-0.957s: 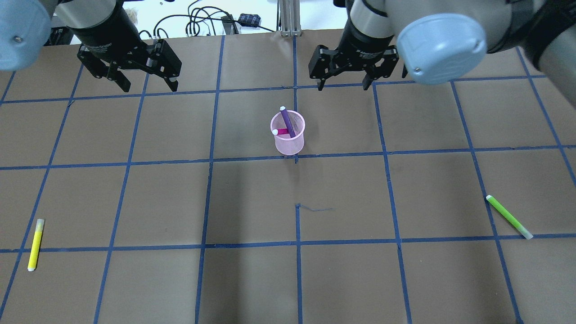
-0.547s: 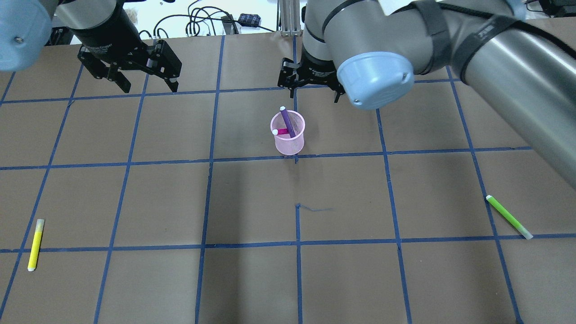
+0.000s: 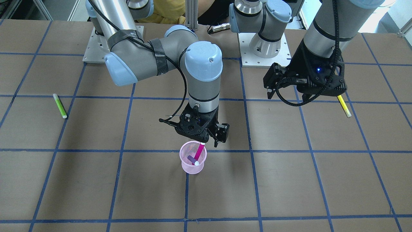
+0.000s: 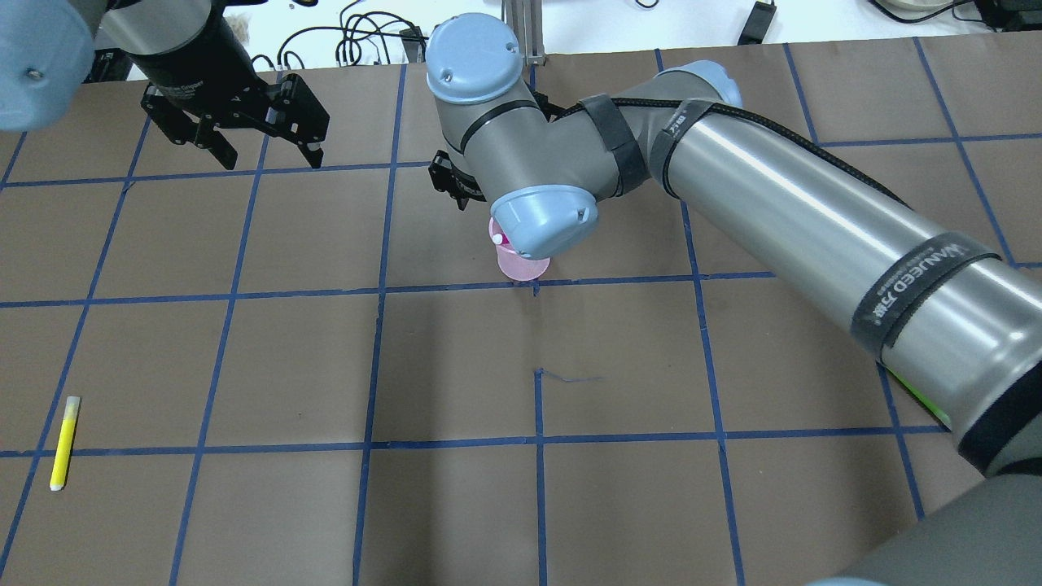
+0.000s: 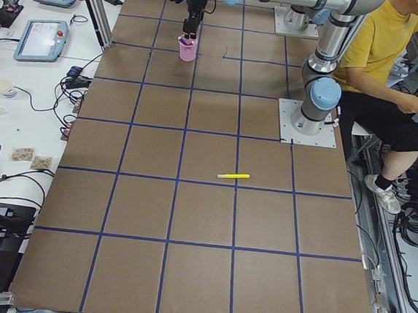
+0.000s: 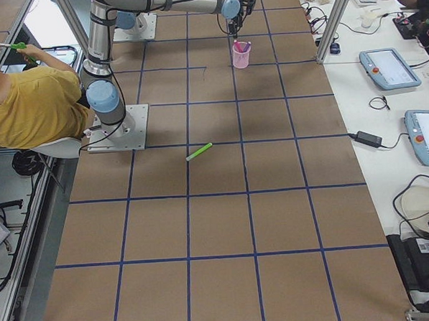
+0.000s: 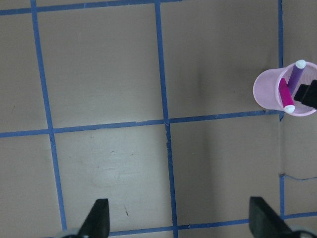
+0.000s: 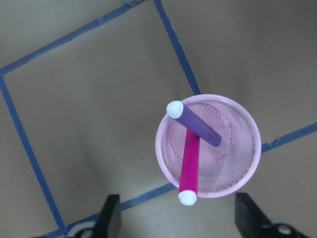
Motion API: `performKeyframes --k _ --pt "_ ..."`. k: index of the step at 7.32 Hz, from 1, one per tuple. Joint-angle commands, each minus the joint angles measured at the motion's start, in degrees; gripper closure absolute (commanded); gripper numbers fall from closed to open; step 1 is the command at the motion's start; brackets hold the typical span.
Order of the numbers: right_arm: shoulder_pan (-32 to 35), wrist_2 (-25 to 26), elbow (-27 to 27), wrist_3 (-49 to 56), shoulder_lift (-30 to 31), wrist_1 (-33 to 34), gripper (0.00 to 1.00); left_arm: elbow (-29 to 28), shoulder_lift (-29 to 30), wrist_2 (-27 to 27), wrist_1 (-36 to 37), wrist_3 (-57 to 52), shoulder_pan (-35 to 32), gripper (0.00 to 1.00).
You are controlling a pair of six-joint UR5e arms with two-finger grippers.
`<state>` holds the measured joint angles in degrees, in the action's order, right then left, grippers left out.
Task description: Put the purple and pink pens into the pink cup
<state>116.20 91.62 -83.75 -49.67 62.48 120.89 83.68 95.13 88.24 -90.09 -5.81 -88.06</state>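
The pink mesh cup (image 8: 163, 158) stands upright on the brown table, also seen in the front view (image 3: 192, 169). The purple pen (image 8: 198, 126) and the pink pen (image 8: 189, 168) both lean inside it, white caps up. My right gripper (image 8: 178, 220) hangs open just above the cup and holds nothing; in the front view it (image 3: 209, 140) sits right over the pink pen's cap. In the overhead view the right wrist covers most of the cup (image 4: 521, 268). My left gripper (image 4: 269, 159) is open and empty, high at the back left, far from the cup (image 7: 265, 94).
A yellow pen (image 4: 63, 443) lies near the front left of the table. A green pen (image 3: 60, 105) lies on the robot's right side, under the right arm in the overhead view. A seated person (image 5: 381, 76) is behind the robot bases.
My right arm has swung from the back right of the table to directly over the cup, covering it in the overhead view. The left arm, cup and pens have not moved.
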Motion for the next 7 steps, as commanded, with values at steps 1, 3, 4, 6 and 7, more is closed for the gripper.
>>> performKeyframes --k 1,3,4,6,7 --pt "0.43 -0.04 -0.19 0.01 -1.22 -0.39 0.19 0.17 -0.12 0.0 0.0 -0.08 0.0 0.0" --pt "0.78 0.04 -0.89 -0.69 -1.75 -0.31 0.28 0.35 -0.12 0.09 0.0 0.01 0.0 0.0" --pt "0.78 0.13 -0.98 -0.69 -1.75 -0.39 0.36 0.61 -0.64 0.17 -0.43 -0.08 0.43 0.0" --pt "0.78 0.13 -1.07 -0.52 -1.75 -0.74 0.51 0.7 -0.82 0.0 -1.58 -0.16 2.8 0.0" --pt "0.78 0.05 -1.07 -0.43 -1.75 -0.75 0.57 0.79 -1.26 0.09 -1.67 -0.08 2.72 0.0"
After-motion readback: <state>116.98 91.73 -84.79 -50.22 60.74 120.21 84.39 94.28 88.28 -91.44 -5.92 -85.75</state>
